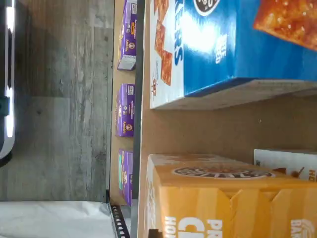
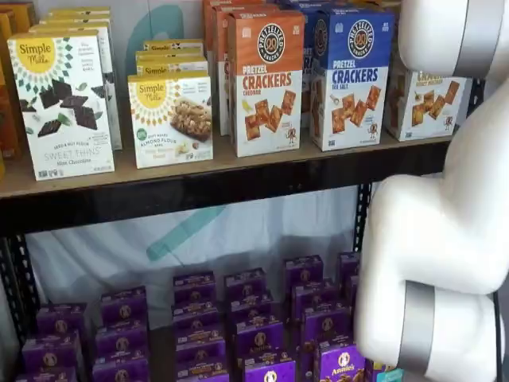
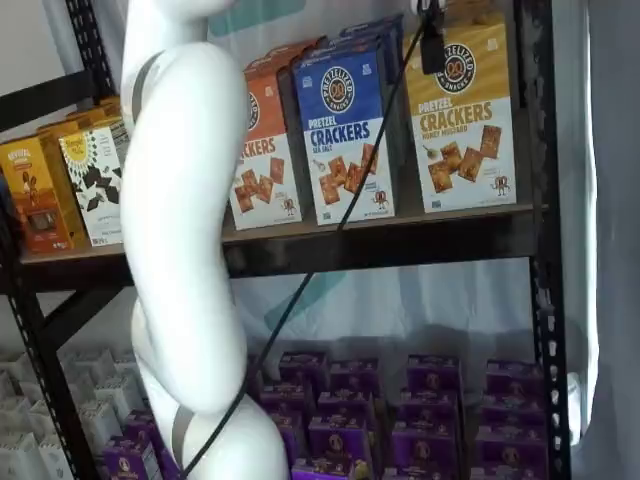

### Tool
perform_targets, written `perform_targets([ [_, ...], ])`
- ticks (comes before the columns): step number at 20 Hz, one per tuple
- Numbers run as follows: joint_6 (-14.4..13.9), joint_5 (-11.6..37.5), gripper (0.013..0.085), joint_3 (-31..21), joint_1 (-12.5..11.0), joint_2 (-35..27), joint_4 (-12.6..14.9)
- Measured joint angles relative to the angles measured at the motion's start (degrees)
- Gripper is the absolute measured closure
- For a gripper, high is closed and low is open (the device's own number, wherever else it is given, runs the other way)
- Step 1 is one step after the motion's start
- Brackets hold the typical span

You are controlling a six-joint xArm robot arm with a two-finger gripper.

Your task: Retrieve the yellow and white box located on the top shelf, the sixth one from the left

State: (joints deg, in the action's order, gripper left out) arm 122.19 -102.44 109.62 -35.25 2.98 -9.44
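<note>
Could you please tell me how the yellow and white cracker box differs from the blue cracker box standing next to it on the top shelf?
The yellow and white box has a yellow upper front; the blue box has a blue one. In a shelf view the arm partly hides the yellow and white box, while the blue box shows in full. Both stand upright on the top shelf, with a round logo and pictured crackers.

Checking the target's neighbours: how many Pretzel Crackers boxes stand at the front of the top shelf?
3: the orange box, the blue box beside it, then the yellow and white box at the shelf's end. Others stand behind them, partly hidden.
</note>
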Motion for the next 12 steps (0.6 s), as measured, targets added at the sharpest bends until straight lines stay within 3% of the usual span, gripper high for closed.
perform_targets([
  [3, 0.12, 0.08, 0.0370, -0.06, -0.25, 0.09, -0.34],
  [4, 0.17, 0.16, 0.0410, -0.15, -0.41, 0.17, -0.62],
  [12, 0.71, -1.04, 0.0410, 0.11, -1.24, 0.65, -0.98],
])
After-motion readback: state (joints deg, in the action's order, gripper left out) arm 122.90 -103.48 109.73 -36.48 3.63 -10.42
